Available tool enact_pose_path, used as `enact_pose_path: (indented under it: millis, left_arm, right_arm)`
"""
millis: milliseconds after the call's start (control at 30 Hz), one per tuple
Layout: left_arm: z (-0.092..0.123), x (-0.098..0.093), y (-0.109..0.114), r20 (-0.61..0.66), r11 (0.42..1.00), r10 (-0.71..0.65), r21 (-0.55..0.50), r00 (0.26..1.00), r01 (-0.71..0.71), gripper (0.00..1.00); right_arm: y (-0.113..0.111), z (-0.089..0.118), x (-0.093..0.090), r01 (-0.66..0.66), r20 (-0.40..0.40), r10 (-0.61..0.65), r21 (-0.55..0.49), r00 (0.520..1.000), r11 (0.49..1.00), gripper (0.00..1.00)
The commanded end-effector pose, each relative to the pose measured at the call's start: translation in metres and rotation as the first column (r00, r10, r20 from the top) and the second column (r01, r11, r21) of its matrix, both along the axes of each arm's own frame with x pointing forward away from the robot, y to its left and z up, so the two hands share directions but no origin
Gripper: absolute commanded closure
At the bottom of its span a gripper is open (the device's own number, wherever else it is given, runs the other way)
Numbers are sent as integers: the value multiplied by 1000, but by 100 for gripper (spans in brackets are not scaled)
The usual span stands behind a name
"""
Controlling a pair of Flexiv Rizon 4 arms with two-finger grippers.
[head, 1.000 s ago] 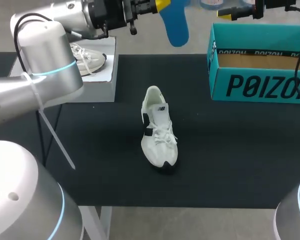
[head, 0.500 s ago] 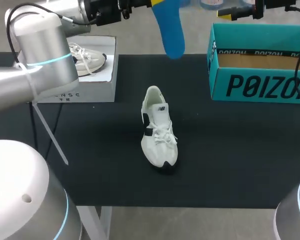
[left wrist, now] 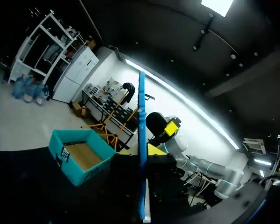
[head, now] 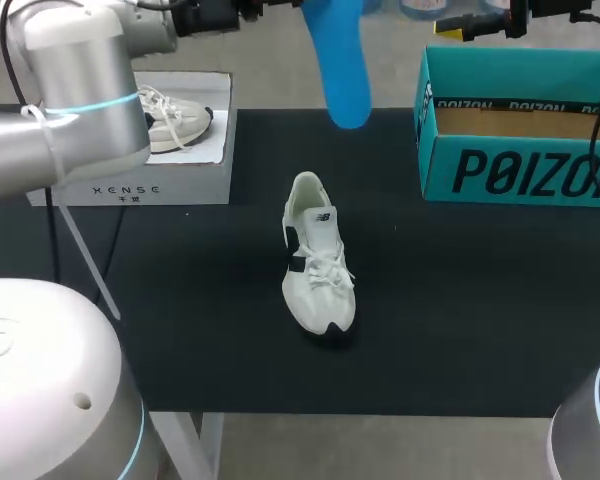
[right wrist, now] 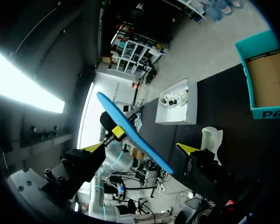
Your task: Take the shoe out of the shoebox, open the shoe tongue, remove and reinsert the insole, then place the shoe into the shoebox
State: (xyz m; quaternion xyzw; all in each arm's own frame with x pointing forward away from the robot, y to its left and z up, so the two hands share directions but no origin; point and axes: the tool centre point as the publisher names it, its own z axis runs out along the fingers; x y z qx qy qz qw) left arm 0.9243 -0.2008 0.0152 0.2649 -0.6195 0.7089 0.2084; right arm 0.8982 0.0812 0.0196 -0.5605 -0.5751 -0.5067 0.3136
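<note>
A white shoe (head: 317, 255) lies on the black table mat, toe towards me. The blue insole (head: 340, 60) hangs high above the mat's far side. My left gripper (left wrist: 143, 151) is shut on it, and in the left wrist view the insole (left wrist: 141, 112) shows edge-on between the yellow tips. The teal shoebox (head: 520, 125) stands open at the far right. My right gripper (right wrist: 140, 148) is open, up near the box. In its view the insole (right wrist: 133, 133) slants ahead of it, touching neither finger, with the shoe (right wrist: 211, 140) below.
A white box (head: 170, 135) with another white shoe in it sits at the mat's far left. My left arm (head: 70, 110) crosses above it. The mat's front edge runs below the shoe.
My left arm has swung back and up. The insole has turned from a slant to hang nearly straight down, shifted slightly left. Shoe, box and right gripper have not moved.
</note>
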Motion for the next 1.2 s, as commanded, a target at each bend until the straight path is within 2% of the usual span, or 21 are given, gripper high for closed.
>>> enact_pose_path:
  millis: [33,200,333,467,533,667,833,967,1067,1200]
  left_arm:
    - [-9,5,2,-178,992,-113,-71,977,102,100]
    - [-20,8,0,-334,985,-145,-140,931,103,100]
    - [-25,8,-3,-429,994,-105,-72,897,82,100]
    - [-28,5,-8,-517,990,-115,7,848,138,100]
    - [-30,4,-11,-588,983,-136,18,797,181,100]
    - [-33,4,-16,-618,981,-131,29,775,189,100]
    - [-39,6,-18,-633,981,-161,-18,757,193,100]
    - [-48,9,-21,-639,978,-179,-34,748,205,100]
    - [-54,12,-24,-654,976,-183,-30,734,217,100]
    - [-61,18,-29,-661,975,-188,-34,727,220,100]
  right_arm:
    - [1,-1,0,2,0,-2,0,1000,1000,0]
    - [1,-1,0,2,0,-2,0,1000,1000,0]
    - [1,-1,0,2,0,-2,0,1000,1000,0]
    - [1,-1,0,2,0,-2,0,1000,1000,0]
    - [1,-1,0,2,0,-2,0,1000,1000,0]
    - [1,-1,0,2,0,-2,0,1000,1000,0]
    - [1,-1,0,2,0,-2,0,1000,1000,0]
    - [2,13,-4,21,31,-17,-133,999,991,0]
    - [5,23,-6,50,78,-27,-305,997,951,0]
    - [8,38,-8,61,89,-29,-392,996,918,0]
